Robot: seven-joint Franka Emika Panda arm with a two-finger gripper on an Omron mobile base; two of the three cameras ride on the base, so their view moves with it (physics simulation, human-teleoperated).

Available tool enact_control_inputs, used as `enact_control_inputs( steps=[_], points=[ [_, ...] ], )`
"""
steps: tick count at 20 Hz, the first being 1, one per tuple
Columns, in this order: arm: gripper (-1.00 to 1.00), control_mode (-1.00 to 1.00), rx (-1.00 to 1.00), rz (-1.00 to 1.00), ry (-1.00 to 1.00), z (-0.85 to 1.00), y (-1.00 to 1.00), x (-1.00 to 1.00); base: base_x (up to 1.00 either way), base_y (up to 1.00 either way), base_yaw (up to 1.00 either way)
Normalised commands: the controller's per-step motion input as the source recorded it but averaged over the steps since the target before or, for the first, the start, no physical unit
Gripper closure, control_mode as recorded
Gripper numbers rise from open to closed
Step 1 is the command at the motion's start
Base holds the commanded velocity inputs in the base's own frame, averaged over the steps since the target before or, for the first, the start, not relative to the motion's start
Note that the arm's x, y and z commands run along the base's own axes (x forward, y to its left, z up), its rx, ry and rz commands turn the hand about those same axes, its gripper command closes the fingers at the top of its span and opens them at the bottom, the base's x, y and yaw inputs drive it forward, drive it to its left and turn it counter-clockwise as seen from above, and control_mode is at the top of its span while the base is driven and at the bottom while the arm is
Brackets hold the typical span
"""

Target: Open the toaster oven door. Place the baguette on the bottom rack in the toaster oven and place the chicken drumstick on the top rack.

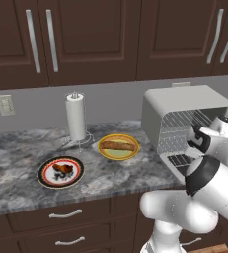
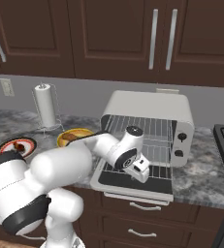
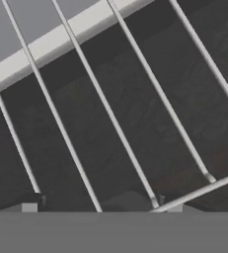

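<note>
Presently noted, left to right: chicken drumstick [image 1: 62,170] and baguette [image 1: 118,146] on plates on counter [image 1: 17,163], untouched. Toaster oven [image 2: 152,109] with toaster oven door [image 2: 133,181] lowered flat, so opening judged done. Next move: withdraw, reach left for baguette. Arm extended over door; end effector [image 2: 141,173] spread wide, holding nothing, above bottom rack [image 2: 154,167].

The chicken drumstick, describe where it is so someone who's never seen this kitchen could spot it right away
On the grey marble counter, left of the white toaster oven, sit two plates. The chicken drumstick lies on the nearer, red-rimmed plate: a small lumpy reddish-brown piece, unlike the long golden baguette on the yellow plate.
</note>
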Motion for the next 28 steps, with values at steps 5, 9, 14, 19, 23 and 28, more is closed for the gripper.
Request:
enact_control_inputs(
  steps=[5,9,14,19,23,28],
  points=[
    [1.00,-1.00,-0.18,0.14,0.22,-0.53,0.00,-0.77,0.00,0.00,0.00],
    [1.00,-1.00,-0.17,0.16,0.23,-0.54,0.00,-0.75,0.00,0.00,0.00],
    [1.00,-1.00,-0.03,0.13,0.11,-0.15,0.00,-0.59,0.00,0.00,0.00],
    [1.00,-1.00,0.08,0.03,-0.03,0.44,0.01,-0.55,0.00,0.00,0.00],
    [1.00,-1.00,0.04,0.00,0.00,0.31,0.27,-0.37,0.00,0.00,0.00],
    [1.00,-1.00,0.00,0.00,-0.02,0.20,0.48,-0.25,0.00,0.00,0.00]
  ],
)
